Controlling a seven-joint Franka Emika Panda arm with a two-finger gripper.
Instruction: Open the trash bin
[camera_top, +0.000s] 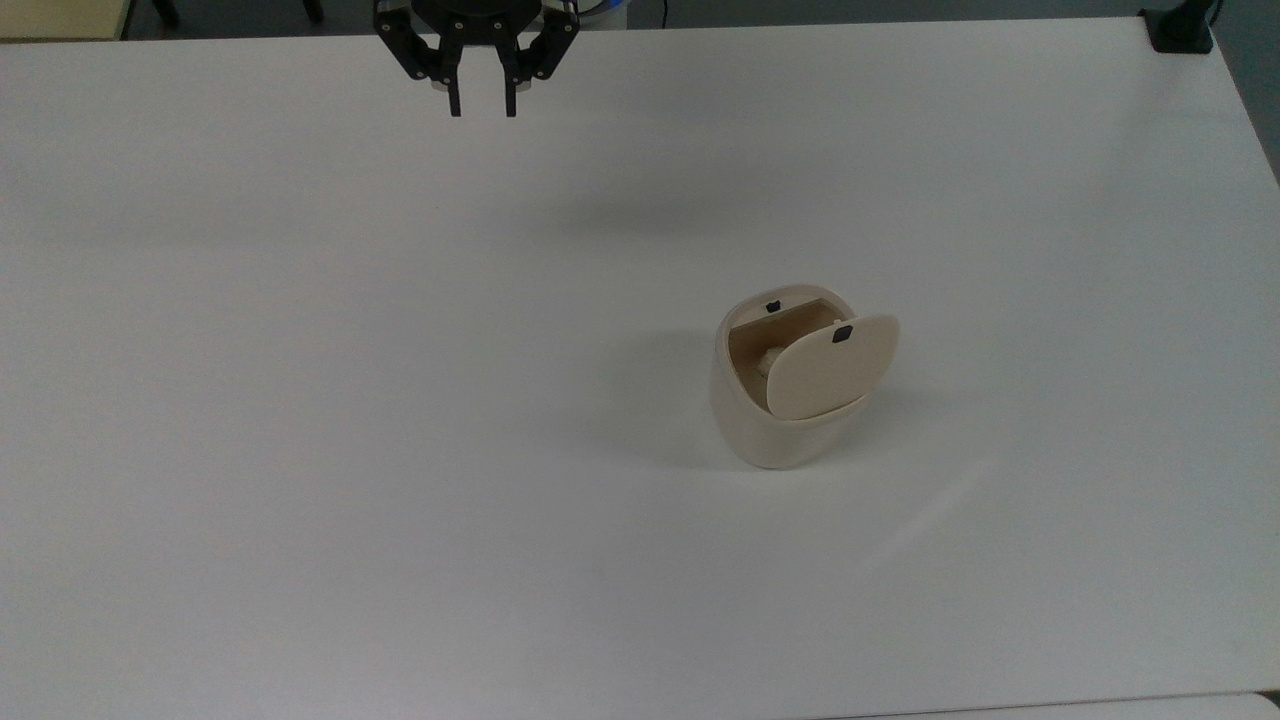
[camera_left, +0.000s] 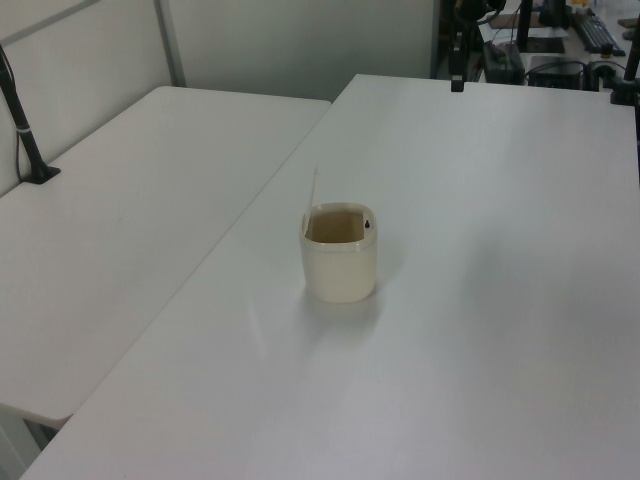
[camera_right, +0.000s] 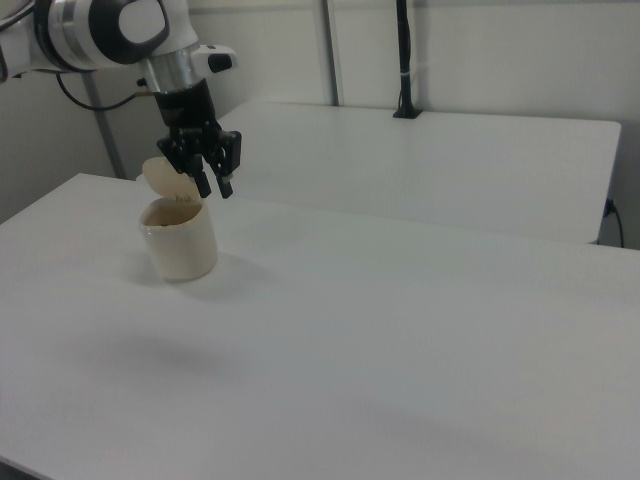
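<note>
One trash bin (camera_top: 775, 420) is being seen standing upright on the white tabletop (camera_top: 300, 400), right of centre in the top view, well apart from every edge. Its one lid (camera_top: 832, 365) is being held raised on its hinge, standing up along the bin's right side in the top view and at the bin's left in the left view (camera_left: 314, 188), so the tan inside is being exposed. Two small black squares are being shown: one on the lid (camera_top: 842, 335), one on the bin's far rim (camera_top: 772, 306). A pale lump is being glimpsed inside; what it is cannot be told.

One claw (camera_top: 483, 108) is being held in the air over the far edge of the tabletop, left of centre in the top view, well apart from the bin. Its two fingers (camera_top: 456, 100) are being kept spread with a clear gap, nothing between them. In the right view the claw (camera_right: 215, 187) is being seen pointing down, overlapping the bin (camera_right: 180, 240) only by line of sight.

One second white table (camera_left: 120, 230) is being seen beside the first in the left view.
</note>
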